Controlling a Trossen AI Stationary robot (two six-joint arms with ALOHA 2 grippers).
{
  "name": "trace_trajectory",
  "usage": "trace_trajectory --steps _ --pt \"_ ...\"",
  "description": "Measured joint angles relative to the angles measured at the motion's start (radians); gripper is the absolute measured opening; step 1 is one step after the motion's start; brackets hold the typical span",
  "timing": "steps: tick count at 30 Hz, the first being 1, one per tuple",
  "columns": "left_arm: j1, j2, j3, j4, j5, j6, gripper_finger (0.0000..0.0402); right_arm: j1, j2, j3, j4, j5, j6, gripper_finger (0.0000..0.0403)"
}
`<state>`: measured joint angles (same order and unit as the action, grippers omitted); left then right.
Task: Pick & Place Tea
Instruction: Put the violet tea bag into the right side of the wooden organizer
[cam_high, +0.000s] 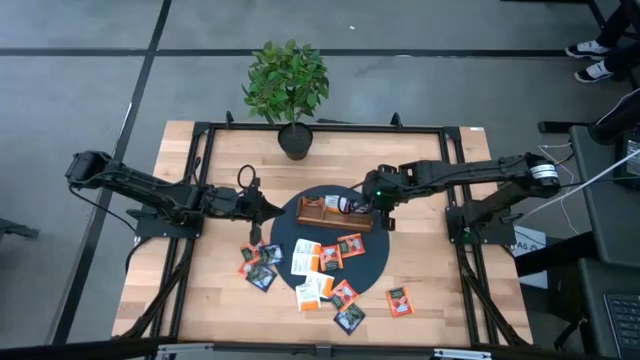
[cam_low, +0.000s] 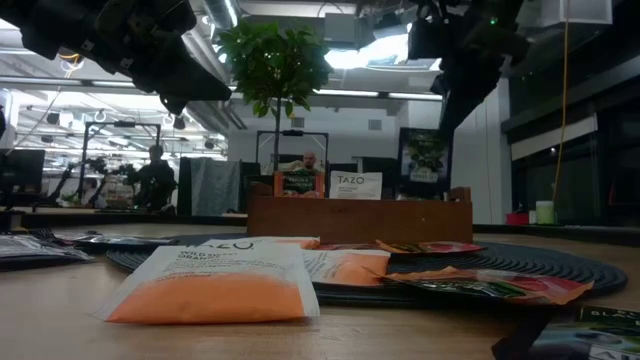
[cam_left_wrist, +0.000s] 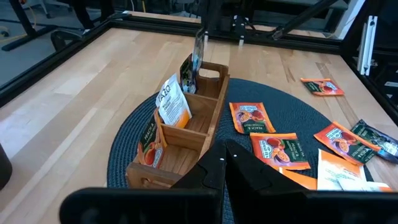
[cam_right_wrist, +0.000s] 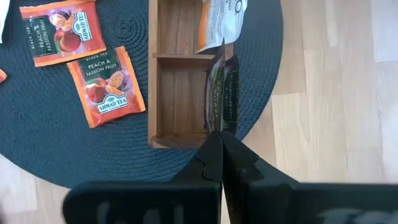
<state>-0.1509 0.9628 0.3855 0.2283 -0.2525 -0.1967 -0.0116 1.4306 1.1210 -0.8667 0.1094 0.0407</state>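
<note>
Because the wooden tray has narrow compartments that take sachets only on edge, the right hand pinches a dark green-black sachet by its top edge so that it hangs upright, its flat faces running along the tray's end compartment. In the right wrist view the sachet sits directly over that end compartment, beside its outer wall, which suggests it is being lowered in, not carried away; whether its bottom edge already touches the tray floor cannot be told. The middle compartment holds a white-and-orange sachet leaning upright, and an orange one stands in the near compartment, so the tray seems to be sorted by kind. The tray rests on a round dark mat in the middle of the worktop, within reach of both arms. The rest of the tea lies flat and loose: orange sachets on the mat, and others spilling off it onto bare wood. The left hand waits just beside the tray's other end, fingers pressed together and holding nothing.
</note>
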Motion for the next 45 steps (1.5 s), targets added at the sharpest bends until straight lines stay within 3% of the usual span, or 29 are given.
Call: trace_trajectory --steps 45 --pt "0.0 0.0 0.0 0.0 0.0 0.0 0.0004 0.012 0.109 -0.002 0.029 0.017 0.056 0.0"
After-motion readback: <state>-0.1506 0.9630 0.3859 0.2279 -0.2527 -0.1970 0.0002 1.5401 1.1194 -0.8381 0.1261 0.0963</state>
